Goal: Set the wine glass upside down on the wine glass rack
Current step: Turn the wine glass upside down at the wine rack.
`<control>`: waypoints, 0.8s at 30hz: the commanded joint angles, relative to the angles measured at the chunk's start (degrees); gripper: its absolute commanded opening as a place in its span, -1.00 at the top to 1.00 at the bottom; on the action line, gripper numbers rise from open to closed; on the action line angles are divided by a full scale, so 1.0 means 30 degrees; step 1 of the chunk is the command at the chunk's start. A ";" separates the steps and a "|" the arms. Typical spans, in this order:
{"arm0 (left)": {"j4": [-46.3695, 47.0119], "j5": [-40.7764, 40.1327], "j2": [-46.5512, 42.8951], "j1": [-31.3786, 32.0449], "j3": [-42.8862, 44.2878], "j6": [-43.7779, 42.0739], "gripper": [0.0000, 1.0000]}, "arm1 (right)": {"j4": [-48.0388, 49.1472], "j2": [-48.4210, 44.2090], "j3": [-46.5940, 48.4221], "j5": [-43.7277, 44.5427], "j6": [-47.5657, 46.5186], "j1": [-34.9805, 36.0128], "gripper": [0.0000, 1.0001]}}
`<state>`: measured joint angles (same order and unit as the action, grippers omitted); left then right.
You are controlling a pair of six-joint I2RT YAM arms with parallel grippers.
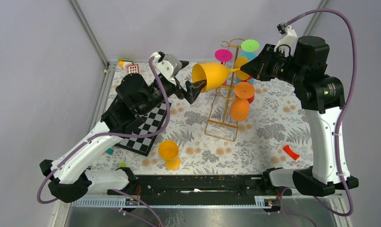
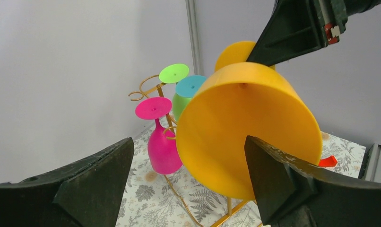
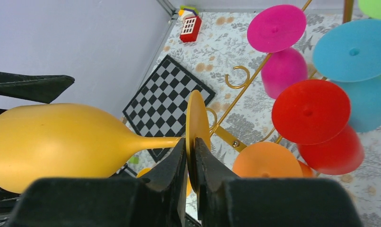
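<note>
Arms reach in from both sides and meet above the far middle of the bench. The right arm stands upright from its base, bends at the elbow and runs roughly level toward the left. Its right hand is clenched on the flat foot of the yellow wine glass, with the thin disc pinched edge-on between the two black fingers.

The wine glass lies on its side in the air. Its stem is about level and crosses the upper part of the gold wine glass rack, and its bowl mouth faces the left arm. It hangs from no hook.

The left arm slants up from its base at the near left, over the chessboard. Its left hand sits right at the bowl's rim and is released, jaws spread wide. In the left wrist view the fingers stand apart, one beside the bowl and the other at its open mouth. Whether one tip touches the rim cannot be told.

Pink, green, blue, red and orange glasses hang foot-up on the rack. Another orange glass stands on the bench near the front.

A small red and white tag on the right hand's body is too small to read.
</note>
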<state>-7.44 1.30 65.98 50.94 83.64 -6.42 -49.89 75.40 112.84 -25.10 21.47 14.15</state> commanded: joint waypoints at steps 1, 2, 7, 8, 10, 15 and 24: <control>0.0207 0.0349 -0.0638 0.0041 -0.0674 0.0745 -0.92 | 0.0921 -0.0238 0.1184 0.1416 -0.0671 0.0036 1.00; 0.0118 0.0393 -0.0745 0.0006 -0.0843 0.0910 -0.92 | 0.1173 -0.0344 0.1185 0.1887 -0.0879 0.0019 1.00; -0.0460 0.0485 -0.1441 -0.0044 -0.1741 0.1613 -0.93 | 0.2084 -0.0793 0.1422 0.3678 -0.1939 0.0043 1.00; -0.0590 0.0476 -0.1588 -0.0064 -0.1936 0.1721 -0.93 | 0.2272 -0.0875 0.1475 0.3969 -0.2184 0.0034 1.00; -0.0910 0.0408 -0.1892 -0.0150 -0.2325 0.1990 -0.93 | 0.2451 -0.0939 0.1606 0.4629 -0.2607 0.0047 1.00; -0.1932 -0.0082 -0.2243 -0.0522 -0.2896 0.3065 -0.93 | 0.2575 -0.0901 0.1956 0.5157 -0.3839 0.0029 1.00; -0.3068 -0.1907 -0.1807 -0.2503 -0.3247 0.6061 -0.93 | 0.4912 -0.1638 0.0087 0.3931 -0.4908 0.0044 1.00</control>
<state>-16.75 -0.73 60.38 45.91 73.69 6.02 -42.68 72.42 115.52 -11.60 9.43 14.15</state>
